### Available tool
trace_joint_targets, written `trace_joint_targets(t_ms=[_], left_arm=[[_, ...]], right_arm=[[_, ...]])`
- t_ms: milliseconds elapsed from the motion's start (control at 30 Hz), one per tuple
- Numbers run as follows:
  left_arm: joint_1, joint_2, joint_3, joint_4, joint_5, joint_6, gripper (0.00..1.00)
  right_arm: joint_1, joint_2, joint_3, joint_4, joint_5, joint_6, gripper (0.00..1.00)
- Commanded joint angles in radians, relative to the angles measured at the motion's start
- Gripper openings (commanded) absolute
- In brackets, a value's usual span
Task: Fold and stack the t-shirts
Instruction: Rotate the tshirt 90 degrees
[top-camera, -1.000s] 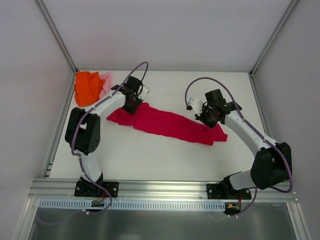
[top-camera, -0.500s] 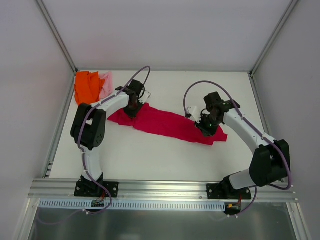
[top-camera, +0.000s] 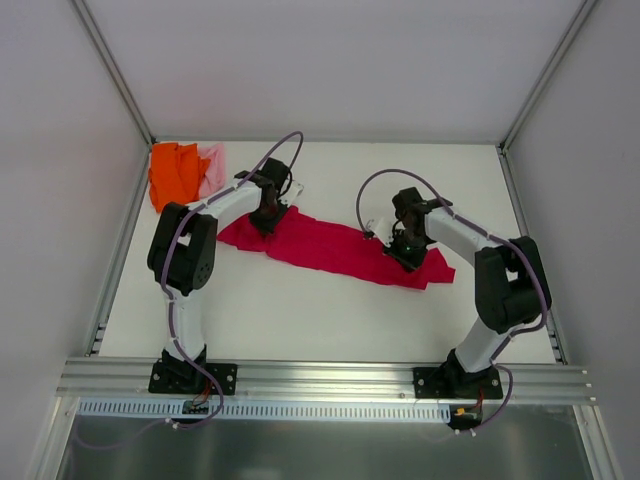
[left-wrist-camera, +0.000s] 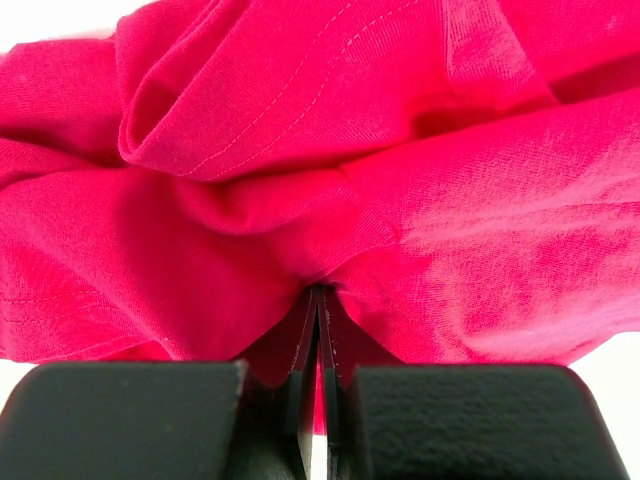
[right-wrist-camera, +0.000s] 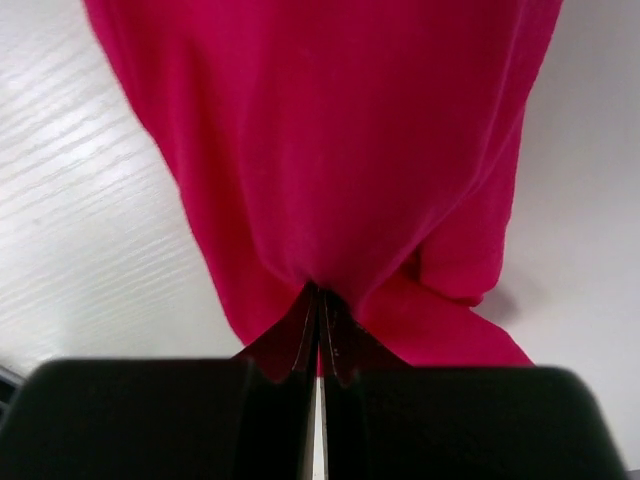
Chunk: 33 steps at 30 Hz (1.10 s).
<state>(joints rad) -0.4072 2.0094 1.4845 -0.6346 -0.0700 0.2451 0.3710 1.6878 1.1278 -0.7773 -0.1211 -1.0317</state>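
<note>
Your left gripper (left-wrist-camera: 318, 335) sits at bottom center, jaws pressed together with a fold of the crimson-red t-shirt (left-wrist-camera: 420, 230) pinched between them. You see cloth filling nearly the whole frame, bunched in thick folds, with a stitched hem (left-wrist-camera: 290, 105) slanting across the upper middle. White table (left-wrist-camera: 40, 18) shows at upper left and lower right.

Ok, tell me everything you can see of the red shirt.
The red shirt is soft crimson cloth, crumpled into a long band lying slantwise across the table. Stitched hems show in the left wrist view. The left tool is shut on its far-left end, the right tool on its near-right end.
</note>
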Motion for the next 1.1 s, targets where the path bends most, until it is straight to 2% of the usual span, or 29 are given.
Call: trace_joint_targets(t_ms=[0,200,400,533,767,1067], left_arm=[[-0.012,0.005,0.030,-0.016,-0.010,-0.015,0.00],[-0.012,0.012,0.039,-0.017,-0.020,-0.004,0.00],[-0.012,0.095,0.178,-0.103,-0.031,-0.006,0.00],[-0.021,0.106,0.200,-0.117,-0.031,-0.010,0.00],[-0.038,0.118,0.183,-0.125,-0.005,-0.035,0.00],[-0.047,0.095,0.103,-0.080,-0.013,-0.027,0.00]], right_arm=[[-0.003,0.041,0.033,0.045,0.061,-0.021,0.01],[0.000,0.062,0.032,0.072,0.115,-0.036,0.01],[0.011,0.078,0.040,0.026,0.110,-0.056,0.01],[0.019,0.078,0.030,-0.007,0.077,-0.071,0.01],[0.052,0.061,0.029,-0.077,0.060,-0.077,0.01],[0.068,0.078,0.053,-0.086,0.071,-0.070,0.01]])
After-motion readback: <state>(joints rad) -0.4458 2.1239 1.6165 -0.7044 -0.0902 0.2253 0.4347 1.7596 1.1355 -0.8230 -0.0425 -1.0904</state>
